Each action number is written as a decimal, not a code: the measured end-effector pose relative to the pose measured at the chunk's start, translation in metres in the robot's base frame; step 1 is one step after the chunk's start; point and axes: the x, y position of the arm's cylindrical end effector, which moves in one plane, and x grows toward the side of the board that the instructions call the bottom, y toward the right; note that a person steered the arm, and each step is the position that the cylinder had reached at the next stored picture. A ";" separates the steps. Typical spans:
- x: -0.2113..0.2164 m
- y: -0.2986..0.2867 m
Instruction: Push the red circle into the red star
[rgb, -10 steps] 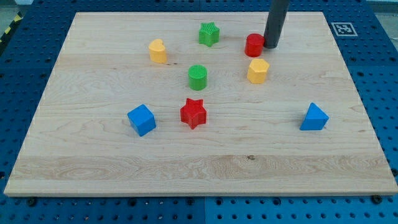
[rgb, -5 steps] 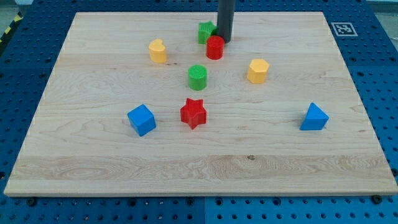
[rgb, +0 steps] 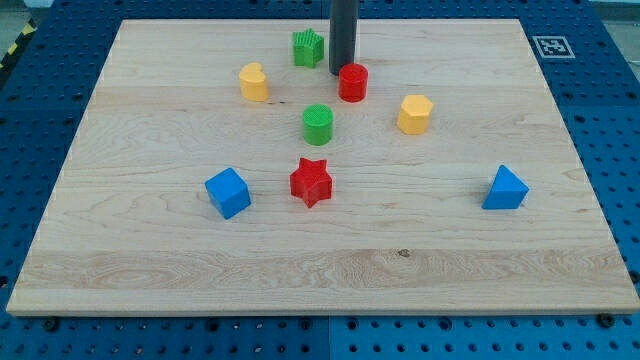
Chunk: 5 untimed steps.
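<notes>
Red circle (rgb: 352, 82) touching my tip (rgb: 342, 71), toward view's bottom-right

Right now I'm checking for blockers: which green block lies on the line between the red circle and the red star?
The green cylinder, midway between the red circle and the red star; the green star sits beyond my tip.

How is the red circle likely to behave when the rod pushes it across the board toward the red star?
The red circle looks like a short, flat-based cylinder, so it will probably slide rather than tip. Its round side may let it slip off my tip, which sits at its upper left. The green circle stands near the line to the red star, so a glancing bump seems possible.
</notes>
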 end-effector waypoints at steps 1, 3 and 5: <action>-0.007 0.000; -0.005 0.023; 0.029 0.023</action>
